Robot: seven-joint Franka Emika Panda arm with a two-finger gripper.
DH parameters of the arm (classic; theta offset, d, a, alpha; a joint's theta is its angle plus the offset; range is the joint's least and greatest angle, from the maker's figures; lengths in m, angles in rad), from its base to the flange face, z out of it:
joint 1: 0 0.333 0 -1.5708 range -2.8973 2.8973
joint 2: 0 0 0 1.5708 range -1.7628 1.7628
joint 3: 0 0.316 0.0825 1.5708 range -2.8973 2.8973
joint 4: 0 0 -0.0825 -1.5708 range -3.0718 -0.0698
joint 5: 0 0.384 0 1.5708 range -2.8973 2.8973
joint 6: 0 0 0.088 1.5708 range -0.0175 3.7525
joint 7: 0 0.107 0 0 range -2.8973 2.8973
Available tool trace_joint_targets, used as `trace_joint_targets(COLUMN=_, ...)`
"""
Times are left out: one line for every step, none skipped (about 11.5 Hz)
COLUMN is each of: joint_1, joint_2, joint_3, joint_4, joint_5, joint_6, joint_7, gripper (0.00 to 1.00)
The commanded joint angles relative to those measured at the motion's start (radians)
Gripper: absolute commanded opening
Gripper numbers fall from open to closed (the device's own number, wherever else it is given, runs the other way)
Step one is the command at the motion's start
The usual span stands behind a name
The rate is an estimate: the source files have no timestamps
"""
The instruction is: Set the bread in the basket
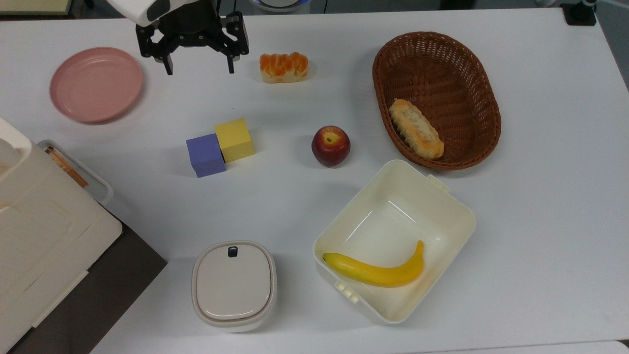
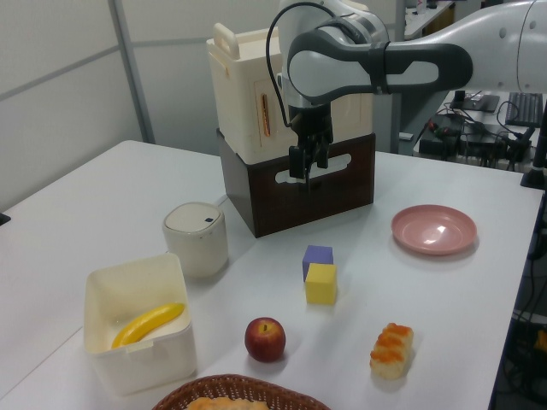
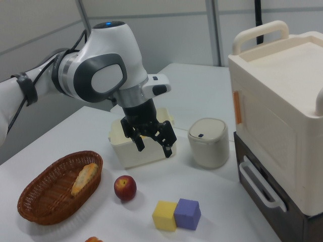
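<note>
While the bread [image 1: 284, 67] sat on the white table [image 1: 540, 221], the gripper [image 1: 199, 69] hung beside it with its fingers spread wide and nothing between them. Off to the top view's right, the basket [image 1: 471, 78] held a longer bread [image 1: 415, 129].

My gripper [image 1: 199, 64] hangs above table [image 1: 540, 221], fingers spread, nothing between them. Bread [image 1: 284, 67] just to top view's right, open table all round it. Bare strip between bread and basket [image 1: 479, 73]; no obstacle there. Apple [image 1: 330, 145] and yellow block [image 1: 235, 139], purple block [image 1: 206, 155] sit nearer camera, off that line. Basket bowl partly taken by long bread [image 1: 415, 129]; far half free.
</note>
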Motion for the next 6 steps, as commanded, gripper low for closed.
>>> trace_joint_targets(joint_1=0.009, joint_2=-0.027, joint_3=-0.008, joint_4=-0.007, joint_5=-0.002, joint_6=-0.047, joint_7=-0.014, gripper=1.00)
trace_joint_targets(joint_1=0.009, joint_2=-0.027, joint_3=-0.008, joint_4=-0.007, joint_5=-0.002, joint_6=-0.048, joint_7=-0.014, gripper=1.00)
trace_joint_targets(joint_1=0.009, joint_2=-0.027, joint_3=-0.008, joint_4=-0.007, joint_5=-0.002, joint_6=-0.048, joint_7=-0.010, gripper=1.00)
trace_joint_targets(joint_1=0.009, joint_2=-0.027, joint_3=-0.008, joint_4=-0.007, joint_5=-0.002, joint_6=-0.048, joint_7=-0.010, gripper=1.00)
trace_joint_targets(joint_1=0.009, joint_2=-0.027, joint_3=-0.008, joint_4=-0.007, joint_5=-0.002, joint_6=-0.048, joint_7=-0.010, gripper=1.00)
trace_joint_targets(joint_1=0.009, joint_2=-0.027, joint_3=-0.008, joint_4=-0.007, joint_5=-0.002, joint_6=-0.048, joint_7=-0.010, gripper=1.00)
